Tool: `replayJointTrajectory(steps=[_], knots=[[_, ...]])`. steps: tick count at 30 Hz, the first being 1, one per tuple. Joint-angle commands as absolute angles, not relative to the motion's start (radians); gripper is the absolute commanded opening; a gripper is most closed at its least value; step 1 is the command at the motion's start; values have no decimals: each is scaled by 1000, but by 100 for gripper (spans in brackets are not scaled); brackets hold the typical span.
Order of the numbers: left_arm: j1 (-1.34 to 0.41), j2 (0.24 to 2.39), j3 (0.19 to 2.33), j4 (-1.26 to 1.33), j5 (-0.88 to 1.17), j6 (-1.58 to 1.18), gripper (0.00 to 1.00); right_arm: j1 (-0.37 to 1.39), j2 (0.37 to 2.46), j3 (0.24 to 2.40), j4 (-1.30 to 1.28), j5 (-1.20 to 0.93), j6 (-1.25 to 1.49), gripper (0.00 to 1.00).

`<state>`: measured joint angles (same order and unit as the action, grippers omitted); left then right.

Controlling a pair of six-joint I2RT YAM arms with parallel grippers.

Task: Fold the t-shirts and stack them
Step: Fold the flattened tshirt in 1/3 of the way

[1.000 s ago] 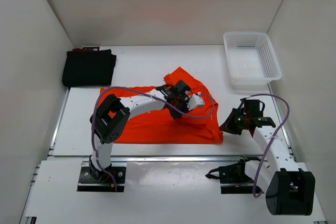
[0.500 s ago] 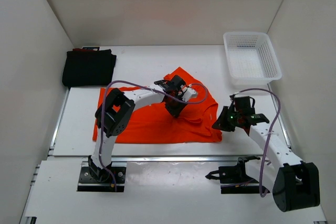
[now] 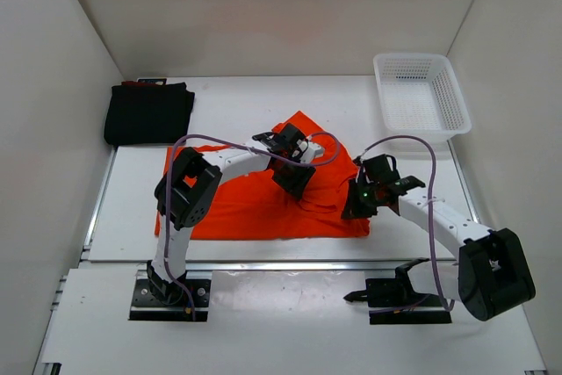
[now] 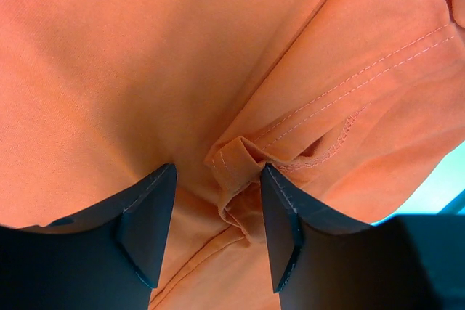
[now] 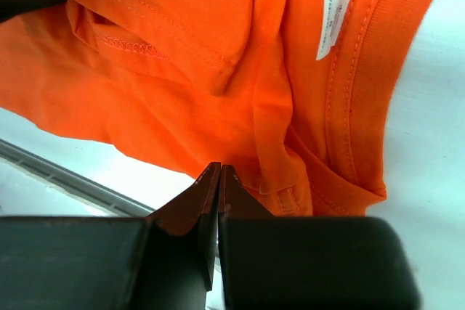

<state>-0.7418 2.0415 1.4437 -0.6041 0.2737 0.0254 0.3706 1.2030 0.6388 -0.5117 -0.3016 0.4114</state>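
My right gripper (image 3: 353, 206) has swung in from the right onto the orange t-shirt's (image 3: 246, 212) right edge, jaws together on nothing I can see, left gripper (image 4: 218, 173) spread astride a pucker mid-shirt, the shirt sprawled mid-table, so this fold's only starting.

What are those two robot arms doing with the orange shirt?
They are folding it. The orange t-shirt lies on the table. The left end effector is open around a bunched fold near its middle, and the right end effector is shut at the shirt's edge. A black t-shirt sits folded in the far left corner.
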Motion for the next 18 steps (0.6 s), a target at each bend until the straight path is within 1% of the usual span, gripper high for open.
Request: replayJointTrajectory(steps=[1,4,10,18], knots=[[-735,2036,1405,-641,221,11,61,399,1184,655,-497,-244,373,0],[-735,2028,1404,-644,210,12,60,413,1190,644,-451,-210,380,0],[-739,2013,1390,-646,207,23,55,394,1311,686,-414,-212,353,0],[-735,2003,1371,-646,204,17,55,393,1367,716,-365,-238,345,0]])
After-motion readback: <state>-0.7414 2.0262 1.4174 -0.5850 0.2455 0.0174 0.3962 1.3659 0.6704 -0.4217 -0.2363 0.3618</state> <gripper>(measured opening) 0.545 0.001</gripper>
